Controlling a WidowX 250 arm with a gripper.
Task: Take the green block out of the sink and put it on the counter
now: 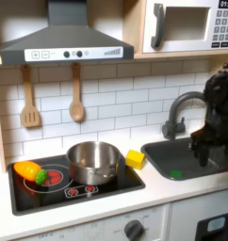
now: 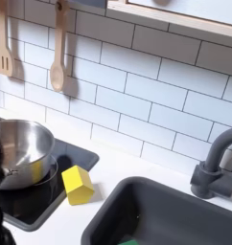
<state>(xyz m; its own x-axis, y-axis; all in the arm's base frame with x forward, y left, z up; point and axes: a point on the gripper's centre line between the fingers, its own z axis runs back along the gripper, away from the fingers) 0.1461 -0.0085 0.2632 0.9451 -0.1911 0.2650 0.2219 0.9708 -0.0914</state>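
In the first exterior view, the green block (image 1: 176,172) lies on the floor of the dark grey sink (image 1: 163,151), near its front wall. My black gripper (image 1: 202,151) hangs over the sink's right part, up and to the right of the block and apart from it. Its fingers are dark against the basin, but spread open. In the second exterior view, a green sliver of the block (image 2: 128,242) shows at the bottom edge inside the sink (image 2: 113,206). The off-white counter (image 1: 172,195) (image 2: 113,161) frames the basin.
A yellow block (image 1: 135,158) (image 2: 78,184) sits on the counter between stovetop and sink. A steel pot (image 1: 93,160) (image 2: 22,151) and an orange-and-green toy vegetable (image 1: 31,171) rest on the black stovetop (image 1: 121,181). The curved faucet (image 1: 177,108) (image 2: 216,165) stands behind the sink.
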